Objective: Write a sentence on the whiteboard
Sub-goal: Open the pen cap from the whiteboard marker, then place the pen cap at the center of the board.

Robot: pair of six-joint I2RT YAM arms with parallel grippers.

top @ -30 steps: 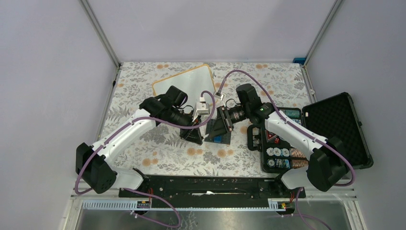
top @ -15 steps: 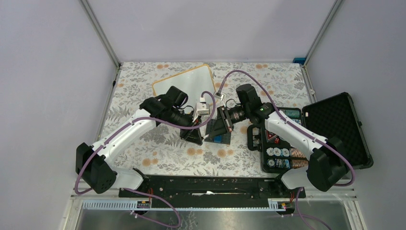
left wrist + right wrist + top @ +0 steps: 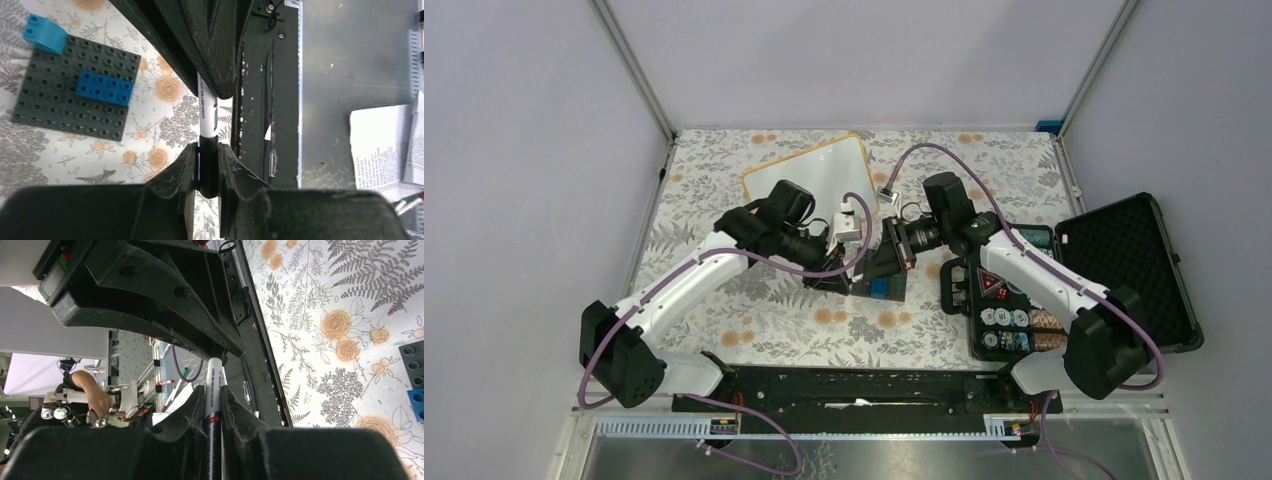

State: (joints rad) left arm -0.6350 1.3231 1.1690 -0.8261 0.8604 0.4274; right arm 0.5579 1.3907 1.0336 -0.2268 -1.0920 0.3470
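Whiteboard [image 3: 814, 172] flat at the far side of the table, behind both grippers and well apart from their fingers. Part of its near edge hidden under the left arm. Its face too far off and too bright to tell what is on it.

Left gripper [image 3: 207, 150] and right gripper [image 3: 213, 392] nose to nose over the middle of the table, with a marker [image 3: 207, 117] stretched between them. Left fingers squeezed tight on the black end of it. Right fingers squeezed tight on the white body with the red band.

Under them, a cloth [image 3: 754, 300] with grey leaves and orange flowers. Near the grippers, a dark grey brick plate [image 3: 75, 95], with a blue brick [image 3: 104, 87] on it and a lighter blue brick [image 3: 44, 34] at one corner. To the right, an open black case [image 3: 1124, 260] with rows of poker chips [image 3: 1009, 325]. Plain pale walls all round, with metal posts in the far corners.

From the top, marker too small and too covered by the grippers to make out. Black end of it visible between the left fingers in the left wrist view.
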